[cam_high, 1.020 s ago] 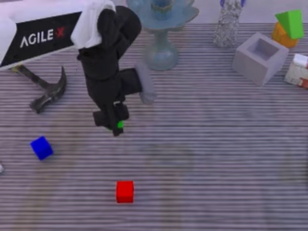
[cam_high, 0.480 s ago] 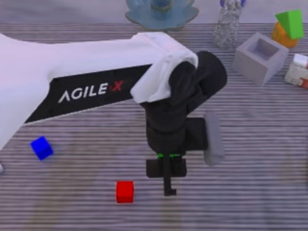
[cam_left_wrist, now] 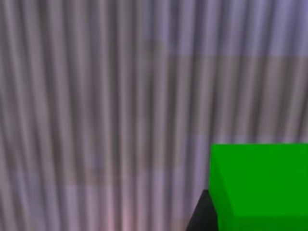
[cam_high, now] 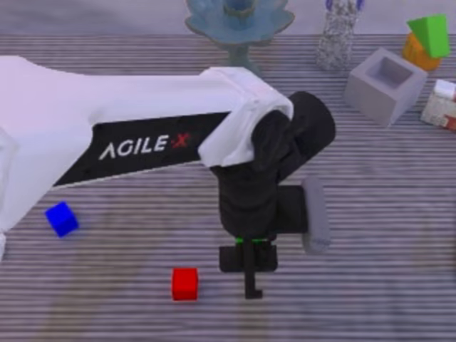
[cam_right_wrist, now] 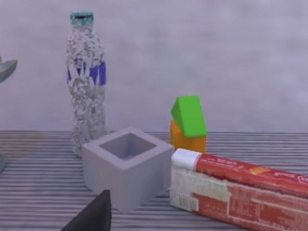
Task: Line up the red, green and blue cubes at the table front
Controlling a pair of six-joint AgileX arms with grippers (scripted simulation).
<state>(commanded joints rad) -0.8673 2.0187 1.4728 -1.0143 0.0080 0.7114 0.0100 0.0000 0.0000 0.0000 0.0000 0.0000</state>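
So three cubes total: one red cube (cam_high: 184, 283) and one blue cube (cam_high: 61, 219) near the table's (cam_high: 385, 235) front edge, left gripper (cam_high: 252, 291) clamped on the green cube (cam_left_wrist: 262, 185).

Along the far edge of the worktop, left of centre, I see a pale blue stand (cam_high: 239, 18) with a wide scalloped top; its stem disappears behind my arm. Right of it stands a clear bottle (cam_high: 337, 32) with a crinkled body, a blue label and a teal cap, upright. Further right, a grey hollow box (cam_high: 385, 85) sits open side up, turned at an angle. Behind it, at the far right corner, a green wedge (cam_high: 429, 32) rests on an orange block (cam_high: 419, 53). Beside the box, a red-and-white carton (cam_high: 442, 105) lies flat at the right edge.
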